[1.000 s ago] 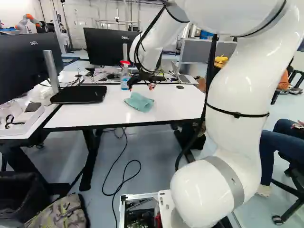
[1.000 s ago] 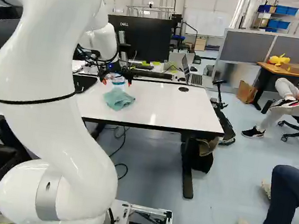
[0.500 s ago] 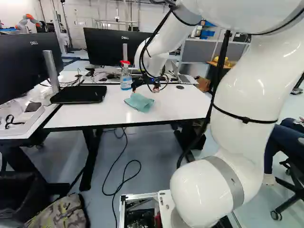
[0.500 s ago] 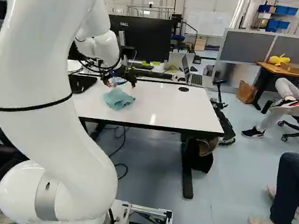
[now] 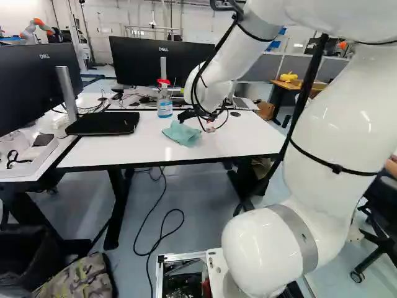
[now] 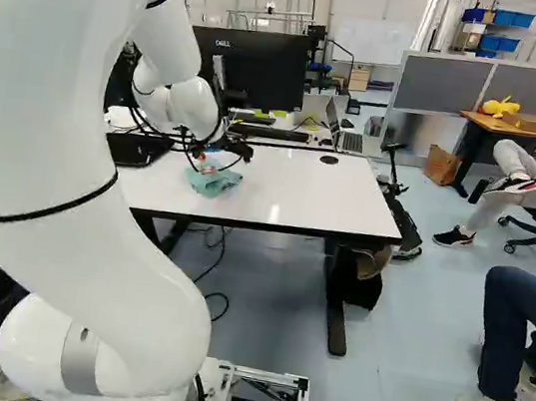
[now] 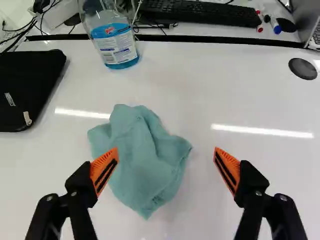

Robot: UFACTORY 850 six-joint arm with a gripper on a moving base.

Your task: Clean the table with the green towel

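The gripper point(image 6: 218, 158) hangs over the white table point(image 6: 299, 195), beside and partly in front of the towel in the right base view. In the wrist view the gripper point(image 7: 166, 150) is open, its orange pads wide apart. The crumpled blue-green towel point(image 7: 142, 165) lies on the tabletop below and between the fingers, closer to one of them, which overlaps its edge in that view. Nothing is gripped. The towel point(image 5: 182, 133) is fully visible in the left base view, left of the gripper.
A spray bottle point(image 7: 117, 42) with blue liquid stands beyond the towel. A black laptop or case point(image 5: 103, 123) lies on the table's left part. Farther back are a keyboard point(image 7: 200, 12), markers and monitors point(image 5: 139, 62). Another robot point(image 5: 37, 28) stands far off.
The arm has swung, bringing the gripper rightward in the left base view and lower, nearer the towel, in the right base view. Towel and base have not moved.
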